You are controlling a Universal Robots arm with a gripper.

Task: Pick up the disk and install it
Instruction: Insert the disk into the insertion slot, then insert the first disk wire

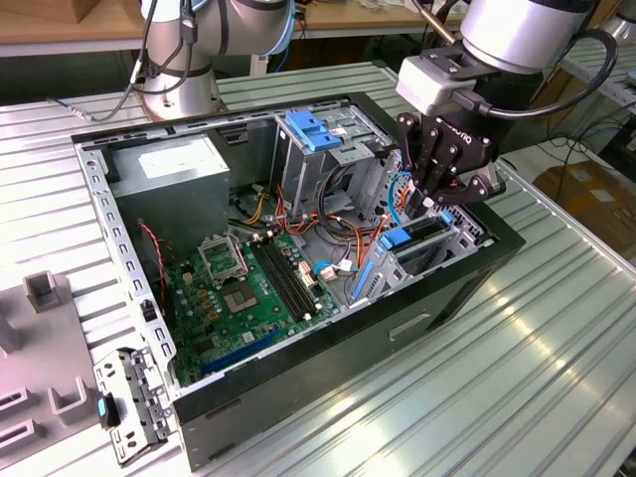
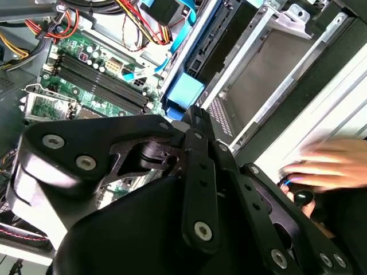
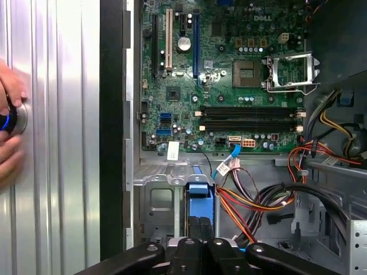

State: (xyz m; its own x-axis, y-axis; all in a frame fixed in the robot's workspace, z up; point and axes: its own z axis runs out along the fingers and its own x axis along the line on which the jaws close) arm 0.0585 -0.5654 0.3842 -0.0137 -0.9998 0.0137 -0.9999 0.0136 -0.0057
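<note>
The disk (image 1: 417,235), dark with blue side rails, stands on edge in the metal cage at the front of the open computer case (image 1: 328,348), towards the exterior view's right. In the second wrist view the disk (image 2: 215,37) lies in the cage slot with its blue end tab (image 2: 184,91) facing me. My gripper (image 1: 433,204) hangs right above it. In both wrist views the gripper (image 2: 196,113) (image 3: 200,228) is shut, its black fingers pressed together with their tips at the blue end tab (image 3: 200,197).
Red, orange and black cables (image 3: 258,206) run beside the cage. The motherboard (image 1: 238,298), a grey power-supply box (image 1: 184,169) and a blue-topped drive bay (image 1: 313,129) sit in the case. A person's hand (image 3: 8,132) rests on a knob on the ribbed table (image 1: 556,328).
</note>
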